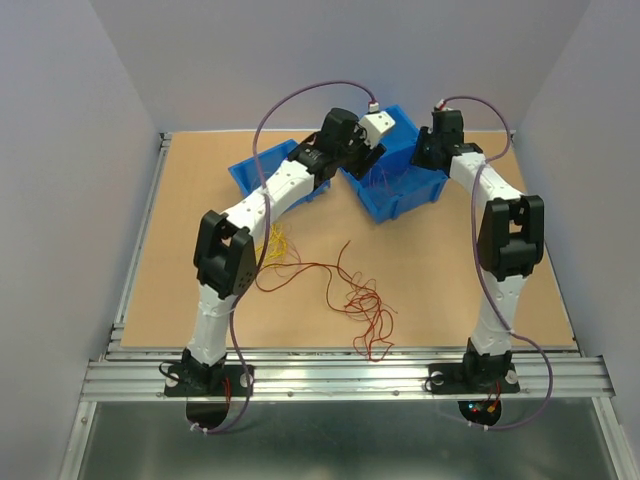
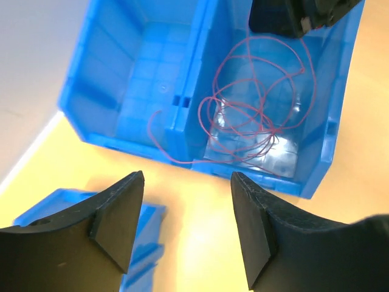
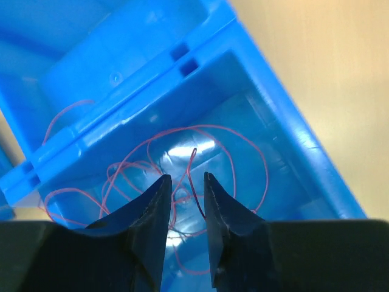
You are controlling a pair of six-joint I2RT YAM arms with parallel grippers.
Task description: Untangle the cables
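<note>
One red cable (image 2: 255,112) lies coiled in the right compartment of a blue bin (image 2: 130,91), and one end trails over the front wall into the left compartment. My left gripper (image 2: 185,210) hovers open over the bare table just in front of the bin, holding nothing. Directly above that coil my right gripper (image 3: 186,176) has its jaws slightly apart; a strand of the cable (image 3: 191,163) stands loose in the gap. More cables lie on the table: a red tangle (image 1: 362,305) and a small yellow one (image 1: 273,243) near the left arm.
A second blue bin (image 1: 262,170) sits left of the first, beneath my left forearm. Grey walls close in the wooden table (image 1: 450,290) on three sides. Purple arm cords (image 1: 290,100) arch over the back.
</note>
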